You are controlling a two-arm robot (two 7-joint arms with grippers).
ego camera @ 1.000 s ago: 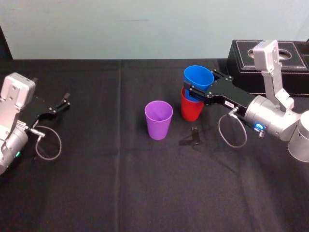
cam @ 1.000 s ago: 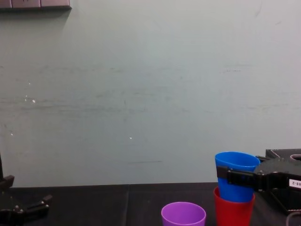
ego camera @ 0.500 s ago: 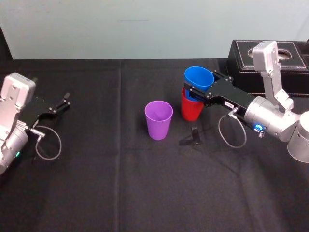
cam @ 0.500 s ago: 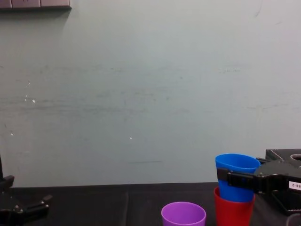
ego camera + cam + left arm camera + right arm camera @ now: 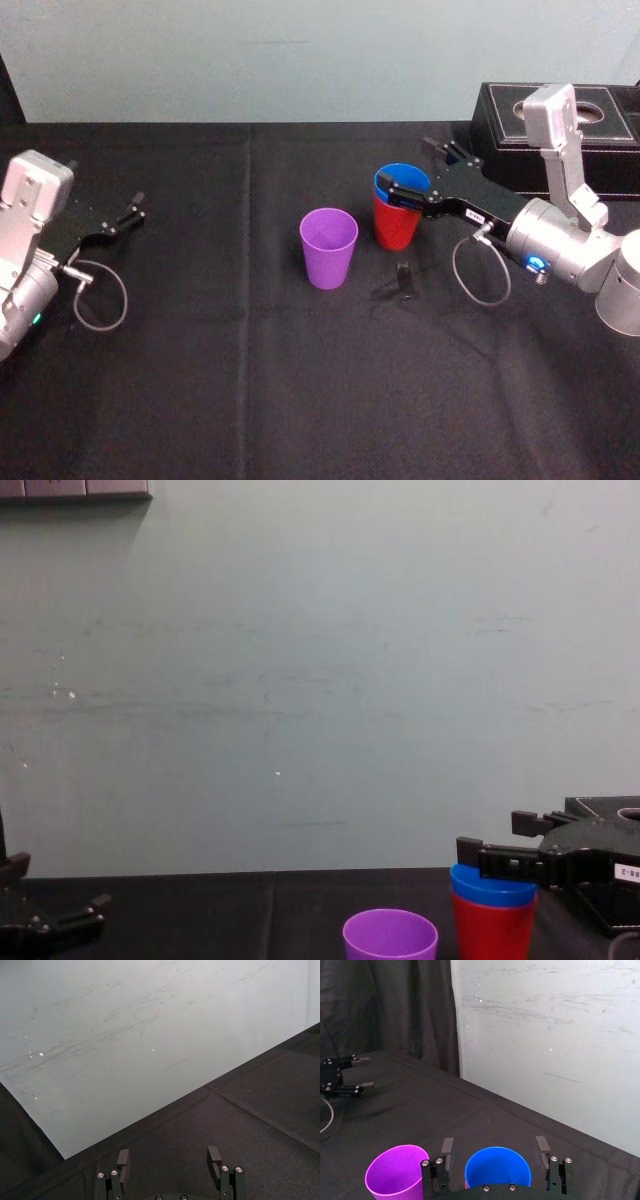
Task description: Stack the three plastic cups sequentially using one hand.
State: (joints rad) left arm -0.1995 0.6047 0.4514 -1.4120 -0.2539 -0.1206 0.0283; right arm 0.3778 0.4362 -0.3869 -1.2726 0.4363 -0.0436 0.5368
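Nesting blue cup (image 5: pixel 402 182), largely inside red cup (image 5: pixel 397 227).

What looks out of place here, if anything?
Only a small black piece on the cloth near the red cup; unclear what it is. The blue cup sits straight inside, right gripper open at its rim; purple cup upright; left gripper parked aside.

Table (image 5: pixel 300 400) looked down on from the head view, skimmed low toward the wall (image 5: pixel 300 680) from the chest view, wrist views set low, wall-facing — purple cup (image 5: pixel 328 247) shared by three views.
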